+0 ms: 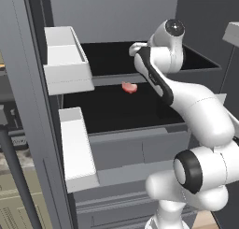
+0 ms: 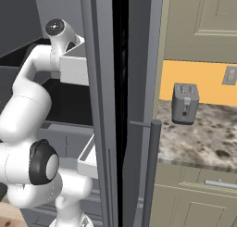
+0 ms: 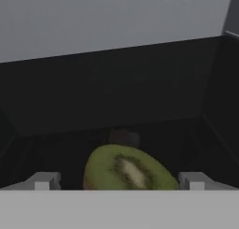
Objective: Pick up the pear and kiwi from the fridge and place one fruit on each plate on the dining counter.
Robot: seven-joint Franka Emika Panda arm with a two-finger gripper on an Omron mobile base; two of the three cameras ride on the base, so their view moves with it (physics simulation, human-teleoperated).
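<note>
The kiwi (image 3: 126, 169) lies on the black floor of a fridge shelf, its cut green face with a pale core turned toward the hand camera. My gripper (image 3: 119, 181) is open, and the kiwi sits low between its two fingertips (image 3: 44, 181) without touching either. In the left base view my arm (image 1: 158, 71) reaches into the upper shelf recess (image 1: 112, 57) of the fridge (image 1: 140, 148). The pear, the plates and the dining counter are out of view.
A pink lump (image 1: 129, 87) rests on the lower shelf. White door bins (image 1: 67, 60) hang on the open door at the left, with grey drawers (image 1: 135, 151) below. The fridge's right door edge (image 2: 106, 105) stands beside my arm. A toaster (image 2: 185, 103) sits on the wall counter.
</note>
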